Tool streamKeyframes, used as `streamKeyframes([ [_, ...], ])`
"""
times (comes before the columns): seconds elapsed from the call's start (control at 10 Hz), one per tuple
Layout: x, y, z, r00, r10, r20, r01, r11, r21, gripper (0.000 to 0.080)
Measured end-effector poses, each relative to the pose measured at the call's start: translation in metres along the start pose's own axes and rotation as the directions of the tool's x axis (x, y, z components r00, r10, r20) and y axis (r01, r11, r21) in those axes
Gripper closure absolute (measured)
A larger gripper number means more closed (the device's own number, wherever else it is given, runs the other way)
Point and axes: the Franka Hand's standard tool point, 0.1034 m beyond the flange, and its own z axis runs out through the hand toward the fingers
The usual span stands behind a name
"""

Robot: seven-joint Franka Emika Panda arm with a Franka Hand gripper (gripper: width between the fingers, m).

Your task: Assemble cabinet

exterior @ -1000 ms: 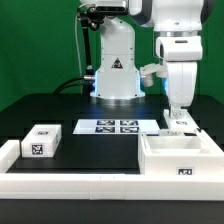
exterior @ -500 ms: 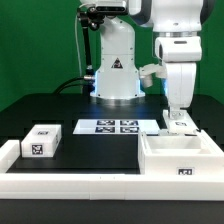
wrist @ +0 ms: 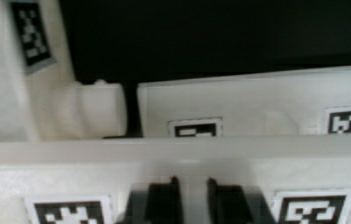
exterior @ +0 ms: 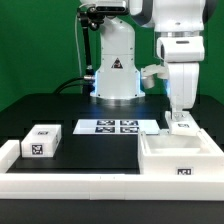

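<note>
Exterior view: the gripper is hung right over the far wall of the cabinet. Open black table is left to one side of it, toward the small tagged block. The fingertips are blurred into white parts.

Wrist view: the fingers are seen close together and cut off at the frame edge, so whether anything is clamped can't be told.

Base sits centre back. The arm is up at the ext. view's right, last link vertical, wrist straight down. The gripper hangs low, tips pointing down. Wrist cam: fingers side by side, nearly together, only a sliver of gap btwn them.
</note>
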Motion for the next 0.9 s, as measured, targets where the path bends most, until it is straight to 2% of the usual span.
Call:
streamKeyframes([
  [0.3,-0.001,0.025,0.002,1.000,-0.020,-0.001,0.020,1.000,0.012,0.0737],
  [0.9,-0.001,0.024,0.005,1.000,-0.014,-0.002,0.014,1.000,0.017,0.0737],
])
